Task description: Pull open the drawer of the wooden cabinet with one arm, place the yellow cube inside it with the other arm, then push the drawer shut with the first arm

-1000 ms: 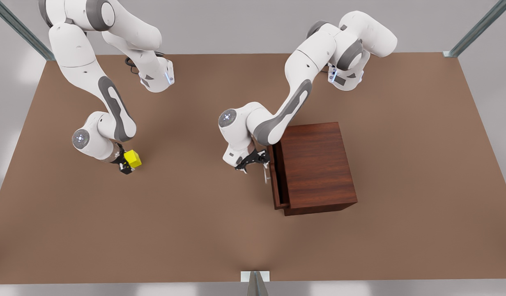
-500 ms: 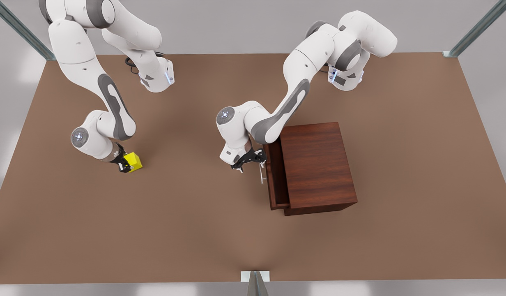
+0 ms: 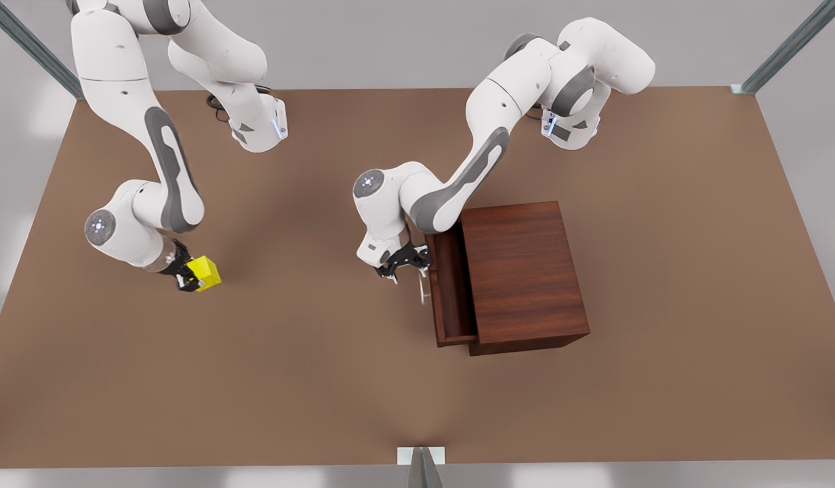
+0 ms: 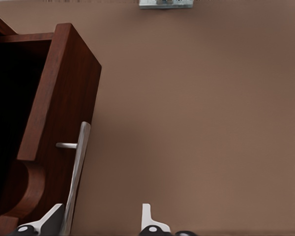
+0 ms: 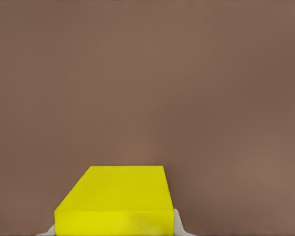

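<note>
**Drawer partly out, cube held off to the side**

The left tool (image 3: 405,264) sits at the drawer (image 3: 450,298) front of the cabinet (image 3: 526,271), at about 9 o'clock from the cabinet in the front view. In the left wrist view its fingers (image 4: 53,223) are spread, one tip touching the silver handle (image 4: 77,172) and the other well apart from it over bare tabletop (image 4: 211,123). The drawer is partly out of the cabinet, its dark inside showing along the cabinet's edge on the front view's left.

The right tool (image 3: 187,274) is well apart from the cabinet, at about 9 o'clock from it, about midway between the cabinet and the tabletop's edge on the front view's left. It is pinching the cube (image 3: 205,272), which is tilted; whether the cube touches the tabletop I cannot tell. In the right wrist view the cube (image 5: 118,201) sits between the fingertips (image 5: 178,227), with plain brown tabletop beyond.
</note>
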